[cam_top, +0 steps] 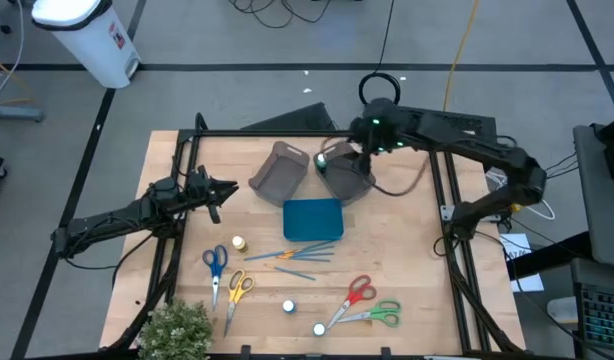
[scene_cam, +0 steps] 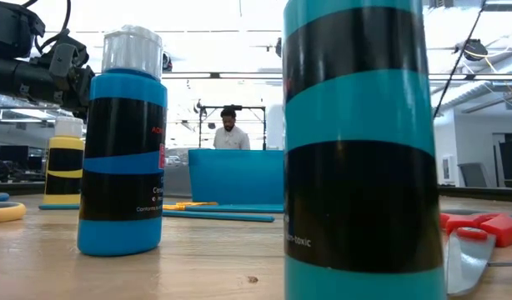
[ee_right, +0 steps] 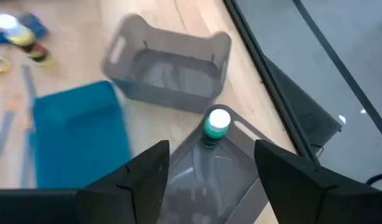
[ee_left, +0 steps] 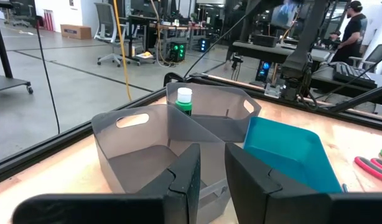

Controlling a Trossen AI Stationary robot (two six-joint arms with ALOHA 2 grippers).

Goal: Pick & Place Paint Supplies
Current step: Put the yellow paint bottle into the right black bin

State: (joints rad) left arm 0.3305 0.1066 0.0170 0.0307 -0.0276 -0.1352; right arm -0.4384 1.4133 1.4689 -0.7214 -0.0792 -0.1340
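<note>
Two grey-brown plastic bins sit just behind the teal rectangular tray [cam_top: 313, 218], and that tray is our landmark for everything else. We see the right-hand bin [cam_top: 344, 172] holding one small green paint bottle with a black label and white cap [ee_right: 216, 126], standing upright near its back corner. The left-hand bin [cam_top: 279, 171] looks empty to us, and so does the tray.

The right gripper [ee_right: 209, 163] hangs over the right-hand bin, behind the tray, fingers spread wide with nothing between them; the green bottle sits below that gap. The left gripper [ee_left: 211, 163] is well off to the tray's left, pointed toward the bins, fingers only a narrow way apart and holding nothing.

In front of the tray lie the thin blue and orange brushes [cam_top: 297, 254]. Front-left of it we've got a yellow paint bottle [cam_top: 239, 243], blue-handled scissors [cam_top: 215, 262] and yellow-handled scissors [cam_top: 237, 288]. Front-right are red-handled scissors [cam_top: 355, 295] and green-handled scissors [cam_top: 379, 314], with two more small bottles [cam_top: 288, 307] standing between the scissor pairs.
</note>
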